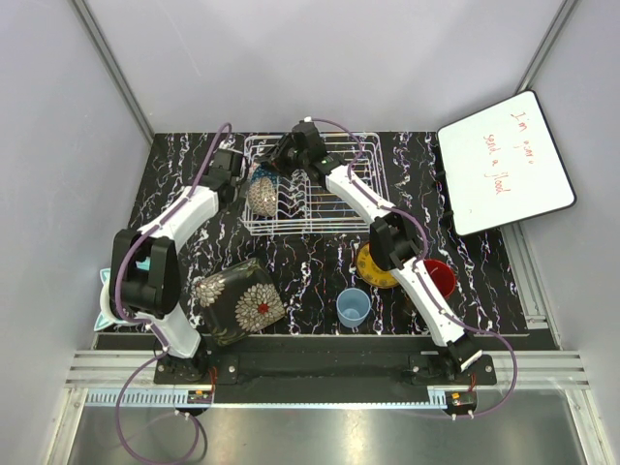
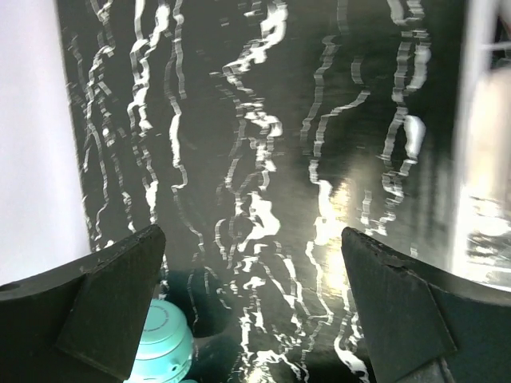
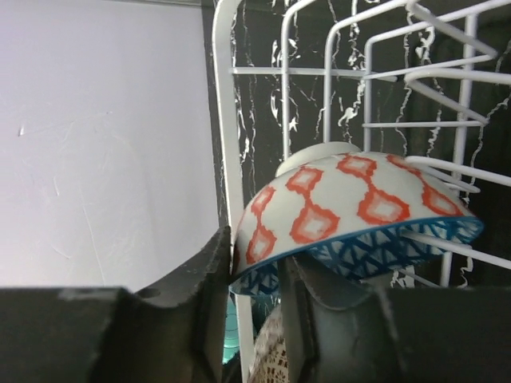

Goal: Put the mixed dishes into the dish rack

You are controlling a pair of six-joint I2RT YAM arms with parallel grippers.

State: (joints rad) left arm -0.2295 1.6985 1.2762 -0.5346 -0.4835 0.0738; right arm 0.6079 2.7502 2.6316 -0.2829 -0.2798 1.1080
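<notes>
The orange-and-blue bowl (image 3: 351, 203) sits inside the dish rack (image 1: 339, 208), at its far left corner. In your right wrist view it is tipped over. Its orange-diamond outside faces up and its blue lattice inside faces down, and the far rim lies against the white tines. Your right gripper (image 3: 254, 275) grips the near rim, with one finger on the outside and the other tucked under the inside. Just below that rim you can see the edge of the beige patterned bowl (image 1: 262, 195). From the overhead camera that bowl stands on edge in the left end of the rack.

Your right arm stretches diagonally from its base across the table (image 1: 310, 262) to that corner. It passes over the yellow patterned plate (image 1: 371, 268), which lies flat on the table in front of the rack and is partly hidden by the arm. The light blue cup (image 1: 354, 307) stands upright near the front edge. The dark square floral plate (image 1: 237, 300) lies to its left, close to your left arm's base.

Your left gripper (image 2: 251, 243) hangs just outside the rack's left side. Its fingers are spread wide with nothing between them, and the bare marbled surface shows below. A teal bottle (image 2: 164, 343) shows under its left finger. The white board (image 1: 504, 163) leans at the table's far right corner.
</notes>
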